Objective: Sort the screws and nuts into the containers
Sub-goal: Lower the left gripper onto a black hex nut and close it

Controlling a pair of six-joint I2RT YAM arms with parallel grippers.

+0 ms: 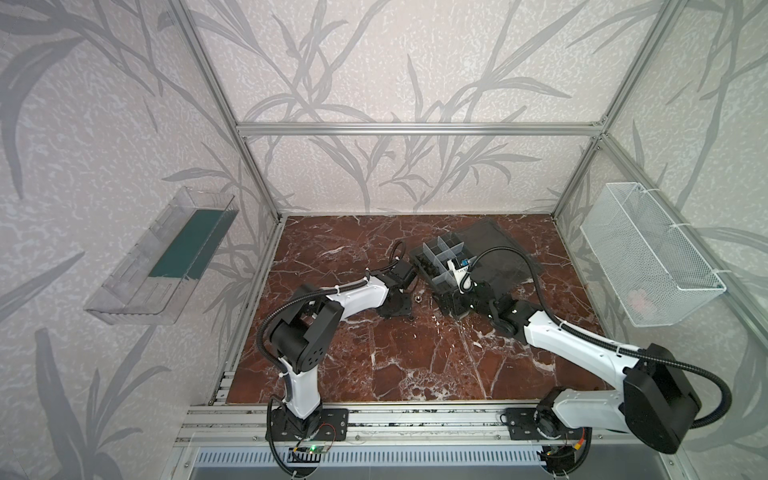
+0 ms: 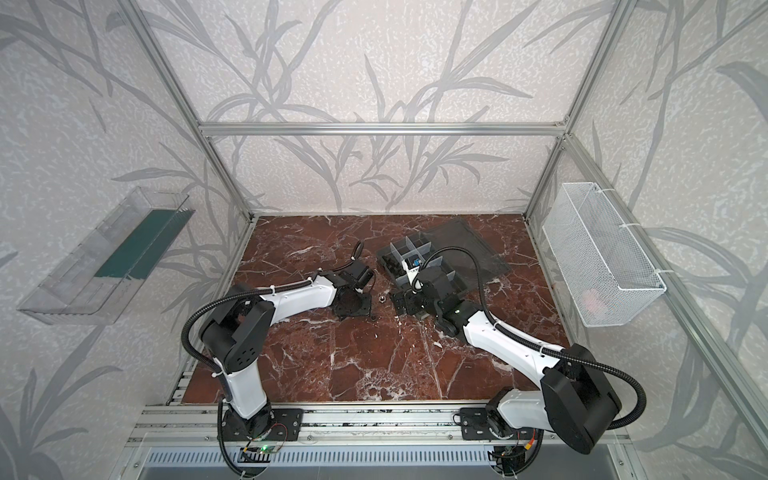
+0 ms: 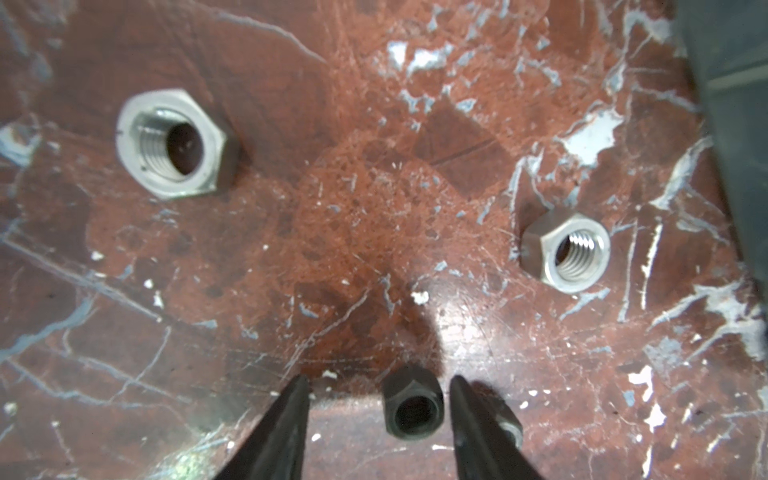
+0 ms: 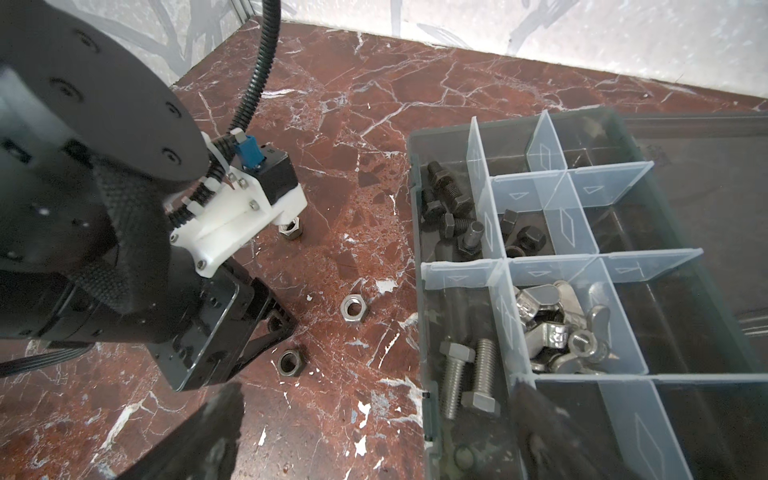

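My left gripper points down at the marble, its jaws apart around a black nut with a gap on each side. Two silver nuts lie further out, and another nut peeks from behind one finger. The containers are compartments of a grey organizer box holding dark screws, silver screws, black nuts and wing nuts. My right gripper is open astride the box's near wall and holds nothing. In both top views the grippers face each other beside the box.
The box's dark lid lies open flat behind it. A white wire basket hangs on the right wall and a clear tray with a green base on the left wall. Loose nuts lie between the left gripper and the box.
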